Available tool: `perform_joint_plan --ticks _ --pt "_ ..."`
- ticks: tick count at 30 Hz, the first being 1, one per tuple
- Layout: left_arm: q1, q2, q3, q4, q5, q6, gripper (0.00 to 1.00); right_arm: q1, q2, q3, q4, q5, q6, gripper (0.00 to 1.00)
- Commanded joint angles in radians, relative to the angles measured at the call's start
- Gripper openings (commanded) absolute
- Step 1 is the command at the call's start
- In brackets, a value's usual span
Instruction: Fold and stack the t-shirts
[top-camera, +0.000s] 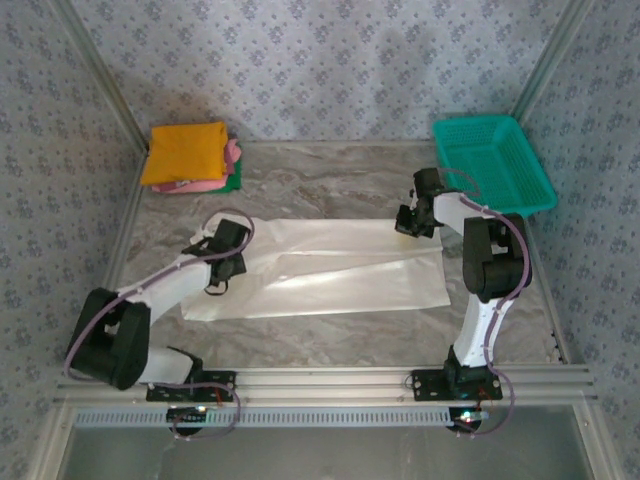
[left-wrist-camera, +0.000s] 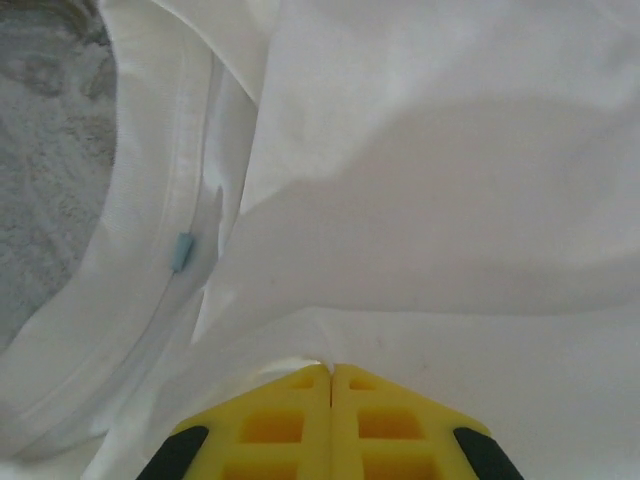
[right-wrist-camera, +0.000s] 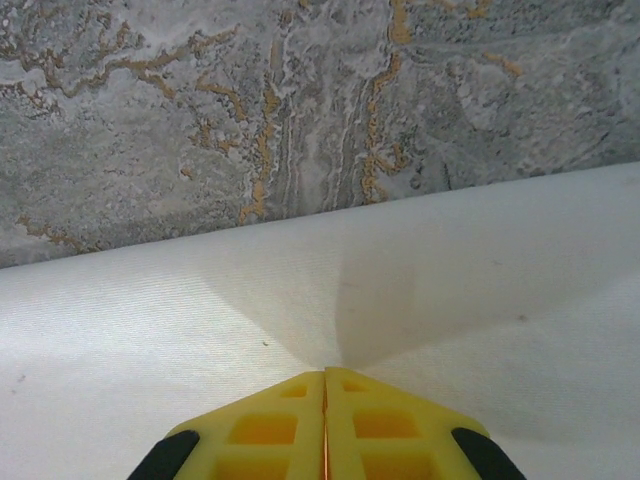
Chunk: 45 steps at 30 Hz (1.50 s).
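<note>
The grey marbled bench (top-camera: 330, 165) carries everything. The biggest thing on it is the white t-shirt (top-camera: 330, 270), which lies flat as a wide band across the middle, from one arm to the other. In the far right corner stands the teal mesh basket (top-camera: 492, 160), well apart from the cloth. In the far left corner is a pile of folded shirts: the orange shirt (top-camera: 183, 152) is on top, and the edges of the pink shirt (top-camera: 233, 152) and the green shirt (top-camera: 234, 183) show under it on the right side. The left fingers (left-wrist-camera: 322, 375) are pressed together at the left end of the white t-shirt, beside its collar seam, and a small fold of the cloth is nipped between the tips. The right fingers (right-wrist-camera: 318, 380) are opening, with only a small gap between them, near the far right edge of the same t-shirt; the cloth draws up into a soft ridge that ends at their tips. A small blue tag (left-wrist-camera: 181, 251) sits on the collar seam.
</note>
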Motion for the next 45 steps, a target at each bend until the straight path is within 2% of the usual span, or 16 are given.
perform_joint_plan --ticks 1,7,8,10,11,12,14,16,17,21,25,29,31,36,40,45 --pt "-0.023 -0.086 -0.038 -0.025 -0.073 -0.061 0.04 -0.008 0.021 0.025 -0.033 -0.007 -0.016 0.11" --pt "-0.016 -0.159 -0.07 -0.035 -0.122 -0.048 0.09 -0.005 0.02 0.028 -0.028 -0.012 -0.01 0.11" --pt "-0.013 -0.166 -0.059 -0.027 -0.117 -0.024 0.0 -0.004 0.019 0.031 -0.03 -0.012 -0.012 0.11" --pt "-0.014 -0.195 -0.035 -0.022 -0.119 0.009 0.0 -0.004 0.014 0.034 -0.043 -0.01 -0.015 0.11" --pt "-0.013 -0.211 -0.029 -0.014 -0.112 0.02 0.04 -0.004 0.008 0.032 -0.045 -0.005 -0.018 0.11" --pt "-0.014 -0.225 -0.023 -0.011 -0.103 0.025 0.14 -0.004 0.002 0.028 -0.043 -0.004 -0.019 0.12" --pt "-0.023 -0.257 -0.011 -0.023 -0.104 0.029 0.22 -0.007 -0.008 0.018 -0.043 0.0 -0.019 0.13" --pt "-0.033 -0.301 -0.017 -0.029 -0.141 0.016 0.45 -0.011 -0.008 0.016 -0.042 0.002 -0.019 0.13" --pt "-0.033 -0.325 -0.025 -0.011 -0.137 0.03 0.46 -0.012 -0.008 0.016 -0.04 0.001 -0.018 0.13" --pt "-0.031 -0.376 -0.029 0.039 -0.116 0.066 0.37 -0.011 0.0 0.024 -0.043 0.002 -0.014 0.15" --pt "0.008 -0.245 0.03 0.09 0.021 0.13 0.34 -0.011 -0.009 0.026 -0.04 0.008 -0.012 0.14" --pt "0.068 -0.012 0.12 0.095 0.127 0.103 0.1 -0.013 -0.024 0.024 -0.045 0.011 -0.011 0.03" --pt "0.093 0.08 0.133 0.146 0.187 0.094 0.1 -0.01 -0.045 0.014 -0.045 0.015 -0.01 0.0" --pt "0.107 0.256 0.188 0.171 0.192 0.074 0.02 -0.029 -0.081 -0.023 -0.069 0.044 0.012 0.0" --pt "0.178 0.327 0.162 0.193 0.27 0.011 0.0 -0.057 -0.082 -0.052 -0.08 0.06 0.016 0.0" --pt "0.201 0.364 0.143 0.2 0.275 0.006 0.01 -0.062 -0.124 -0.166 -0.082 0.07 0.031 0.0"
